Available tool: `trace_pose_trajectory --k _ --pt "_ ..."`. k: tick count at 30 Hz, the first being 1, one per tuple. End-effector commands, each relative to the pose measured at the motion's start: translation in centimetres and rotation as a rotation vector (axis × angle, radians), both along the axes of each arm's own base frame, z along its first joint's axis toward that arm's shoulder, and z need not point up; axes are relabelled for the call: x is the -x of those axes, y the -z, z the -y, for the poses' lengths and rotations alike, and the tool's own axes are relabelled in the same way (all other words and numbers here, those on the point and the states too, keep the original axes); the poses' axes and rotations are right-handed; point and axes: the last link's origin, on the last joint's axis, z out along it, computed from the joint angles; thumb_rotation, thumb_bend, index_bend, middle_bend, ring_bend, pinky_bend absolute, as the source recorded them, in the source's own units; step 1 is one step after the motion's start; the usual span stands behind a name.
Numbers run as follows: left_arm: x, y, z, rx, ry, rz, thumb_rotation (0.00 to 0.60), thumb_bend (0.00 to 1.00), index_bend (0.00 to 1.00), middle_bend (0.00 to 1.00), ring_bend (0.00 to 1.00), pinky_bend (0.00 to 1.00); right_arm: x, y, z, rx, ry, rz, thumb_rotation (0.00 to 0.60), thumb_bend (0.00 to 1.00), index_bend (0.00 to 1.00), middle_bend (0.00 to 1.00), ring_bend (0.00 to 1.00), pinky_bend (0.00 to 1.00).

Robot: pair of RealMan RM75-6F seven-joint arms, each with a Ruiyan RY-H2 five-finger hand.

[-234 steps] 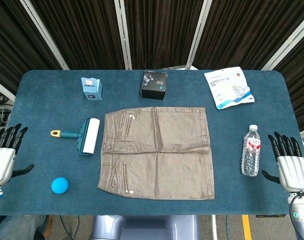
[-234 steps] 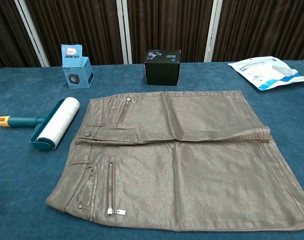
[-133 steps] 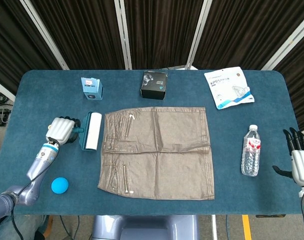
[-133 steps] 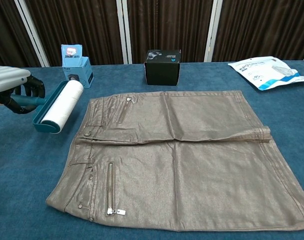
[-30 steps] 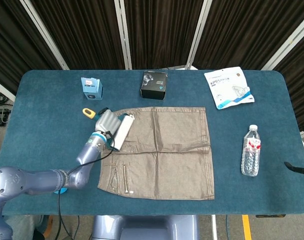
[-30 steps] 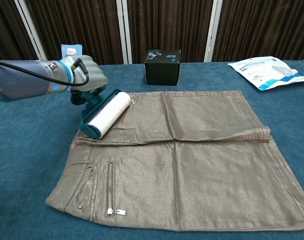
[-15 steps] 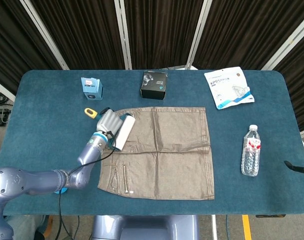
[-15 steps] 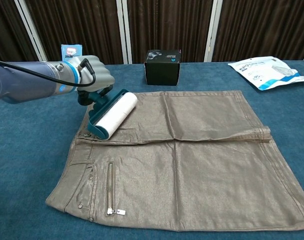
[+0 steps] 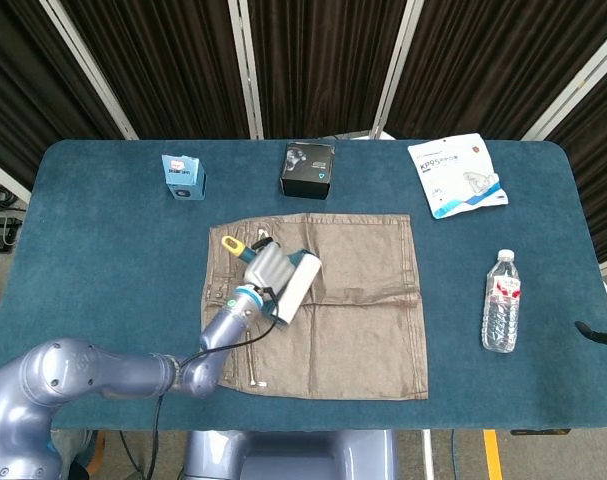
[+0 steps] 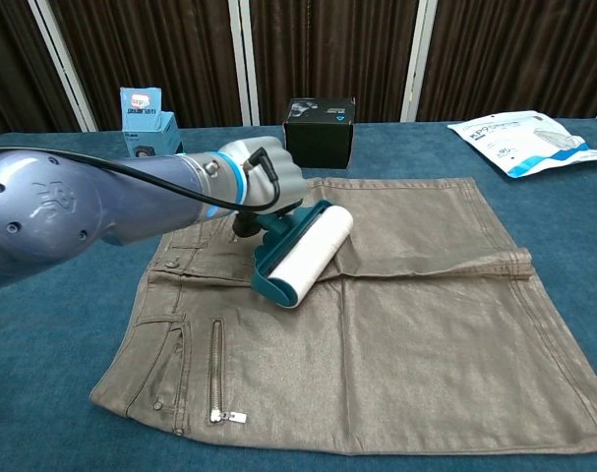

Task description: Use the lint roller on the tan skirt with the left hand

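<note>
We judge the rolling stroke underway: left hand (image 10: 267, 182) grips the lint roller (image 10: 305, 255) by its handle, roll lying mid-skirt on the tan skirt (image 10: 416, 324), so next we keep pressure and sweep toward 3 o'clock.

Left grey-blue arm extended from lower left, forearm angled up and right, left hand (image 9: 267, 267) (image 10: 265, 179) with fingers curled closed in a grip, right hand out of frame

head overhead, chest low, shared skirt (image 9: 323, 300)
</note>
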Motion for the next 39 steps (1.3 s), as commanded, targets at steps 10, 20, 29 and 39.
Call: trace_pose_trajectory --k 10,20,29,39 --pt "-2.4 2.2 1.6 0.022 0.043 -0.006 0.600 0.70 0.65 0.51 0.39 0.45 0.2 -0.4 -0.1 0.011 0.002 0.007 0.600 0.00 0.00 0.00 0.00 0.00" --pt "-0.1 0.8 0.3 -0.025 -0.006 -0.058 0.600 0.70 0.65 0.51 0.39 0.45 0.0 -0.3 -0.1 0.007 -0.001 0.003 0.600 0.00 0.00 0.00 0.00 0.00" --pt "4.2 -2.5 -1.8 -0.102 -0.061 -0.131 0.600 0.70 0.65 0.51 0.39 0.45 -0.2 -0.1 -0.1 0.002 -0.004 -0.002 0.600 0.00 0.00 0.00 0.00 0.00" --pt "8.7 -5.3 -2.7 -0.144 -0.127 -0.170 0.600 0.70 0.65 0.51 0.39 0.45 -0.5 0.0 -0.1 -0.002 -0.013 -0.006 0.600 0.00 0.00 0.00 0.00 0.00"
